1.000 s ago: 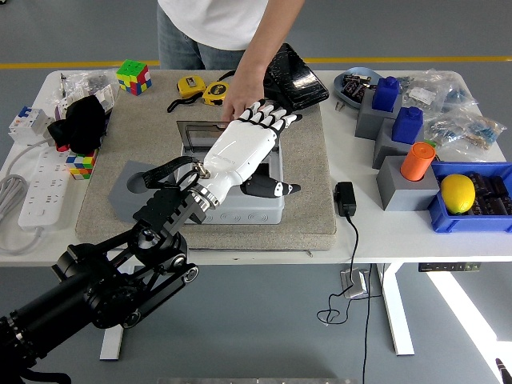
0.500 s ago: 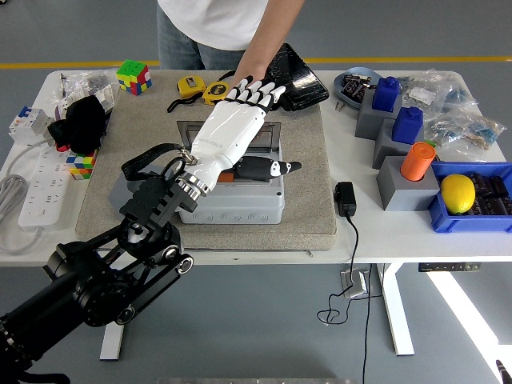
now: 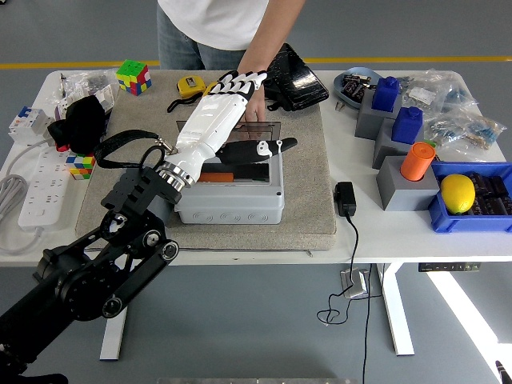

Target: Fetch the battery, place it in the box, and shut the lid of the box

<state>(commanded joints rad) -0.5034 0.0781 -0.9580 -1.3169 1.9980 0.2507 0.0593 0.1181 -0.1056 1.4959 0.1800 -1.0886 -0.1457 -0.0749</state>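
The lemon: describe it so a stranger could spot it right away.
Start at the right end of the white table, where a blue bin sits at the near corner. The lemon lies in that bin's left end, just right of the orange cylinder standing on a grey block. It is the only plain yellow, rounded thing among grey and blue blocks.

My feed was bright, evenly lit and sharp throughout. Shadows on the worktop [image 3: 384,224] were soft; a sunlit patch glared on the floor [image 3: 468,300] at lower right.

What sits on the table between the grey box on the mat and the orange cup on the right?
A small black power adapter with its cord, seen in the head view, between the grey box and the orange cup.
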